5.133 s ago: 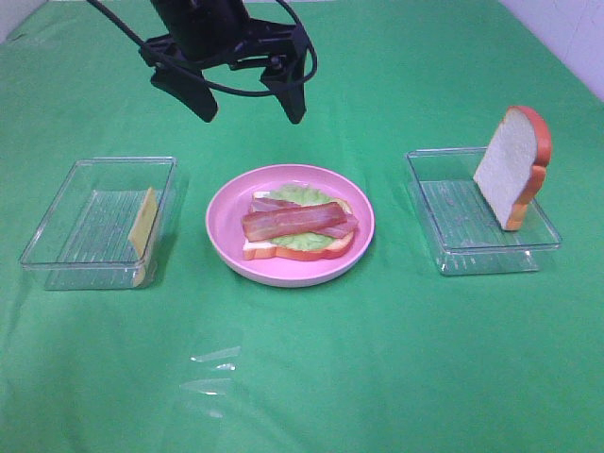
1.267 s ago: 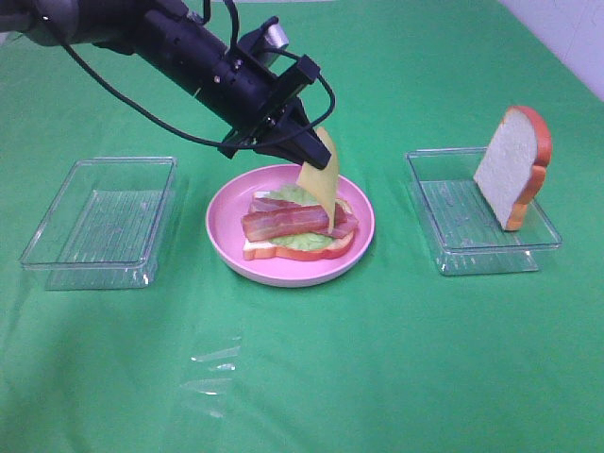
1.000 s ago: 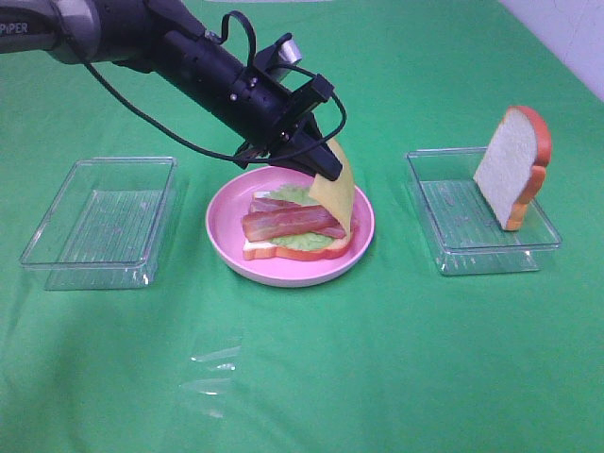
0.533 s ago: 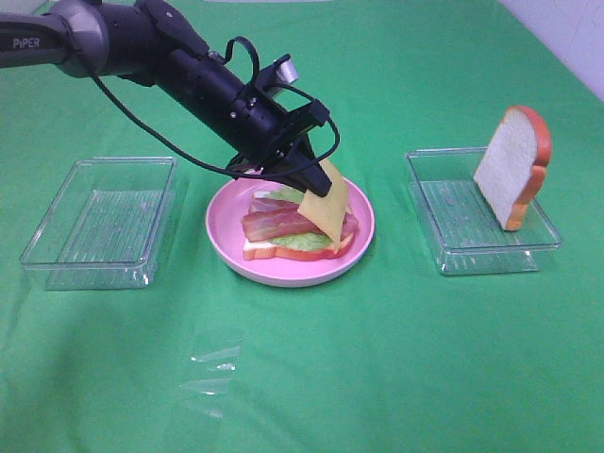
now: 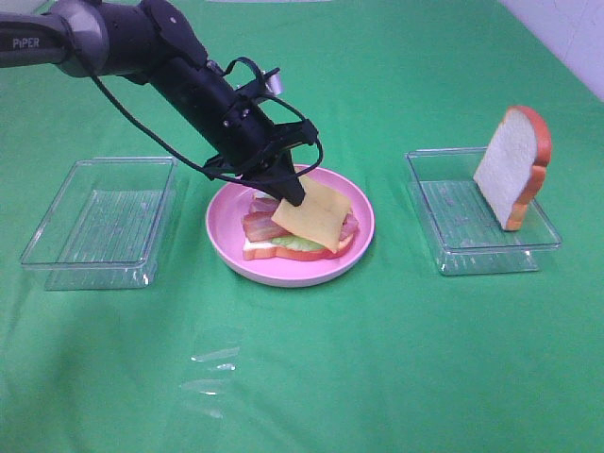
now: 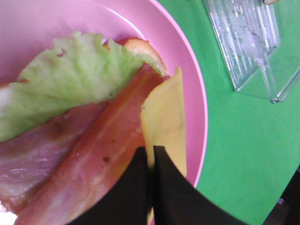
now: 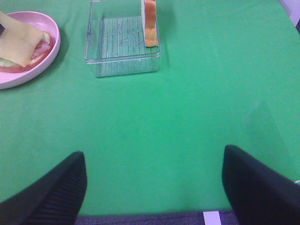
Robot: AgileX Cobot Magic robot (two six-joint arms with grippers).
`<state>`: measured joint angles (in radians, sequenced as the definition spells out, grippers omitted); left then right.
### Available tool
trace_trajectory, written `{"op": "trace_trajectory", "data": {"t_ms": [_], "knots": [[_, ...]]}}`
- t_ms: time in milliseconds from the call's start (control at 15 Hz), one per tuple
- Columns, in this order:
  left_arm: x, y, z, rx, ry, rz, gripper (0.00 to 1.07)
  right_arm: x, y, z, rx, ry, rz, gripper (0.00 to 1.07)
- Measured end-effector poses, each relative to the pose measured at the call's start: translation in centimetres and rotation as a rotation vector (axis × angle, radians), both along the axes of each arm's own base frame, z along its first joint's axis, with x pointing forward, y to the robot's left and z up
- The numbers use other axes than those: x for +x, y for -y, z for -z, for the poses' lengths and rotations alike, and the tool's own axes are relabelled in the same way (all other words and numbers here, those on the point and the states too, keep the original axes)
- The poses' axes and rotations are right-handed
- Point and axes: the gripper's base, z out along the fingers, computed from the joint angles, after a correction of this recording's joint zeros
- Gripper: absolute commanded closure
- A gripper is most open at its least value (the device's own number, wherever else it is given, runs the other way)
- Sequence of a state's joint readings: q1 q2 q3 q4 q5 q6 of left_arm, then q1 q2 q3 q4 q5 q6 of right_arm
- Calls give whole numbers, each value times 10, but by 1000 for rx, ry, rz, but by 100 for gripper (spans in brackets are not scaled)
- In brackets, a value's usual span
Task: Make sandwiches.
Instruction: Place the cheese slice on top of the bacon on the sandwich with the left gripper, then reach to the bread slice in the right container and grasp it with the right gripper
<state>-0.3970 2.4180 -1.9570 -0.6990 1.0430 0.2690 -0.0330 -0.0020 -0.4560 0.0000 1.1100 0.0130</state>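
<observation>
On the pink plate lies the open sandwich: bread, lettuce and bacon strips. A yellow cheese square rests almost flat on the bacon, and my left gripper is shut on its far-left corner. The left wrist view shows the same pinch, with the gripper closed on the cheese edge. One more bread slice stands upright in the right tray. In the right wrist view my right gripper stands open over bare cloth, well away from the plate.
An empty clear tray sits left of the plate. The left arm reaches in from the upper left across the green cloth. A crumpled bit of clear film lies on the cloth near the front.
The left gripper has dropped and shifted left, laying the cheese down from a steep tilt to nearly flat on the bacon. The right gripper has not moved.
</observation>
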Motion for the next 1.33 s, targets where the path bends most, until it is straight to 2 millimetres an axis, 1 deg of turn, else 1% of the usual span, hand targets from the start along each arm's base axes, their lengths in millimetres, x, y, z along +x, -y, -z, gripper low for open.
{"op": "trace_trajectory", "data": {"t_ms": [267,533,667,733,800,867,933,1000,1200,1267,1333], "knots": [[3,-4,2,61,21,-28,107,0,0,0,0,0,0,30],[10,-5,-11,81,45,-52,107,0,0,0,0,0,0,30],[9,-6,-13,105,37,-41,106,0,0,0,0,0,0,30],[8,-8,-12,125,21,-44,97,0,0,0,0,0,0,30],[8,-9,-11,137,19,-52,80,0,0,0,0,0,0,30],[8,-9,-11,140,18,-54,66,0,0,0,0,0,0,30],[8,-9,-11,140,18,-58,34,0,0,0,0,0,0,30],[9,-9,-12,140,20,-63,6,0,0,0,0,0,0,30],[13,-8,-28,136,49,-48,5,0,0,0,0,0,0,30],[17,-6,-55,127,88,-12,5,0,0,0,0,0,0,30],[20,-5,-71,119,140,-9,5,0,0,0,0,0,0,30]]}}
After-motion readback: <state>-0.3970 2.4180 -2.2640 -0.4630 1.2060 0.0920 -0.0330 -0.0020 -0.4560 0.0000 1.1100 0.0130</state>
